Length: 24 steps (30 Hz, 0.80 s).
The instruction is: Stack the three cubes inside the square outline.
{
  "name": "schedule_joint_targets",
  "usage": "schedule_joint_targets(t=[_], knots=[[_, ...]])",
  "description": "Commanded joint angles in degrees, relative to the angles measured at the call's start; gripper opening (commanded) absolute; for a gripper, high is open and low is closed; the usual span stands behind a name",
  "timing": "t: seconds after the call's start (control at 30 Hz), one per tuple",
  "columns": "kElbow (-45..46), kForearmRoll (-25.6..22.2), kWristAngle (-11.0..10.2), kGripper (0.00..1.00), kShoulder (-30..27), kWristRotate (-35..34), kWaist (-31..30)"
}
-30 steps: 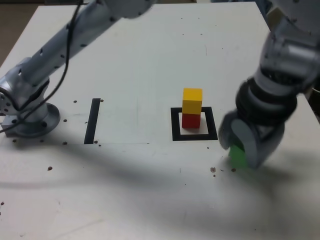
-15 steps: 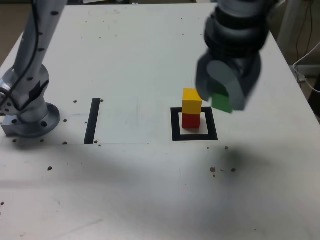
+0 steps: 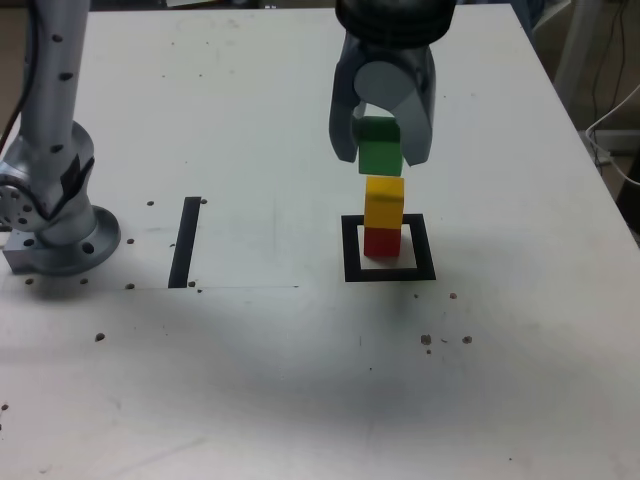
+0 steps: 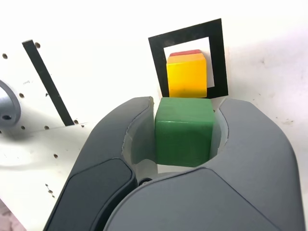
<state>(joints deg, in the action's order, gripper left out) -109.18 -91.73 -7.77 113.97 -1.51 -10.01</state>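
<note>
The green cube is pinched between the two jaws of the gripper, one jaw pressed against each opposite side face, as confirmed in the wrist view. The green cube is held in the air directly above the square outline, just over the yellow cube; whether the two cubes touch cannot be told.

Inside the square outline, the red cube is seated on the white centre, and the yellow cube is stacked squarely on top of it. In the wrist view, only a thin red edge is shown behind the yellow cube, with the black frame surrounding both.

A straight black strip is marked on the white table, well apart from the square outline, toward the exterior view's left. The arm base is mounted beyond the strip, further from the outline.
</note>
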Motion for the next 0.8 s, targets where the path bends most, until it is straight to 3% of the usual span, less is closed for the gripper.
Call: schedule_joint_targets(t=[0.0, 0.77], knots=[[0.47, -1.53, -0.02, 0.19, 0.23, -0.56, 0.33], [1.95, -0.05, 1.19, 0.2, 3.78, -0.8, 3.87]])
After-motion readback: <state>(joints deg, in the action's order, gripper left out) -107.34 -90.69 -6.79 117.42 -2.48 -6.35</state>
